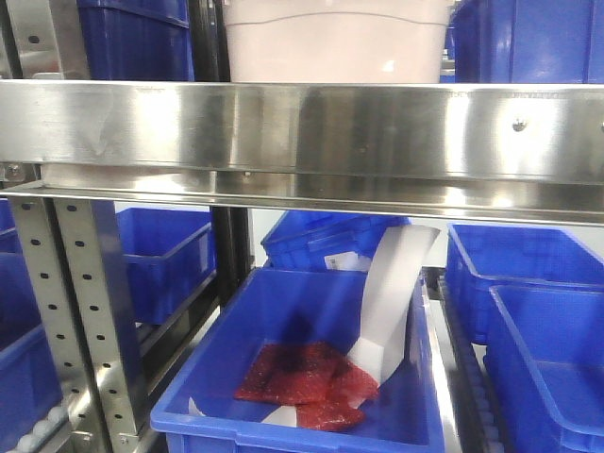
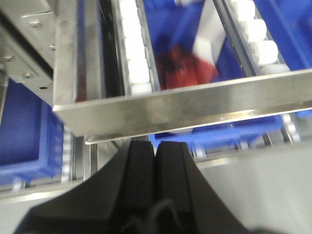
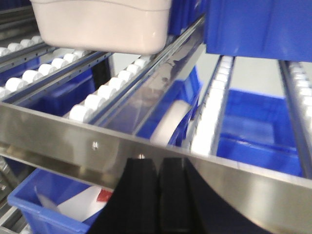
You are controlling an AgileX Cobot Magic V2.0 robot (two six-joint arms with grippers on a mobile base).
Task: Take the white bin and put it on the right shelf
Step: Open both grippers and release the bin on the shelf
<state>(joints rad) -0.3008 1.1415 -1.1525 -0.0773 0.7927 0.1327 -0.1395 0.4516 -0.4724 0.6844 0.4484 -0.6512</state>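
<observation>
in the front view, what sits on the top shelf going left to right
blue bin at the left → white bin → blue bin at the right, all standing behind the shelf's steel front rail.

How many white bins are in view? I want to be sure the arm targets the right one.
1. The white bin sits on the roller lane of the upper steel shelf, between blue bins. Others may be hidden beyond the frames.

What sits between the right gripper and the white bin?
In the right wrist view: the steel front rail and white rollers separate the right gripper from the white bin.
</observation>
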